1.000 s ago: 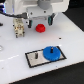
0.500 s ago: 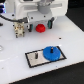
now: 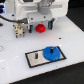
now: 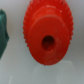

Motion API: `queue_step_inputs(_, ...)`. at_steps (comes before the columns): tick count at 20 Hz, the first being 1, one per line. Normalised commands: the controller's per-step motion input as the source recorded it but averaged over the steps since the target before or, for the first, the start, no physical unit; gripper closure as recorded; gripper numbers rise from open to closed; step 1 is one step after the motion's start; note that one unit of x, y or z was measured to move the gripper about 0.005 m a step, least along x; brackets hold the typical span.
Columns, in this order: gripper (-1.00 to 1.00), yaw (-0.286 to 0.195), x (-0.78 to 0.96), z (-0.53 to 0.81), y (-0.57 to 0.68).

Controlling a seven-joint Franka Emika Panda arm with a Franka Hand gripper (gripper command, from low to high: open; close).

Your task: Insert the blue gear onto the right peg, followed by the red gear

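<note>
Now blue gear (image 3: 52,52) on right peg.

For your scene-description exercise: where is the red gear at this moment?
In the exterior view, the red gear sits on the white table directly under the gripper, behind the grey plate where the blue gear rests.

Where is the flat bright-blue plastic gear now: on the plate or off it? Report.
On it. In the exterior view, the flat bright-blue plastic gear lies on the grey black-bordered plate, at its right end. Whether a peg passes through it cannot be told.
</note>
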Motion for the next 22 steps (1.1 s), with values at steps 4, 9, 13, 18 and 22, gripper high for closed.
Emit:
queue_step_inputs(4,1.00,0.000,-0.06,0.04,0.17)
queue_step_inputs(9,1.00,0.000,0.00,0.23,0.03)
queue_step_inputs(13,1.00,0.000,0.24,0.58,0.00)
queue_step_inputs(18,1.00,0.000,0.50,0.54,0.00)
queue_step_inputs(22,1.00,0.000,0.65,0.51,0.00)
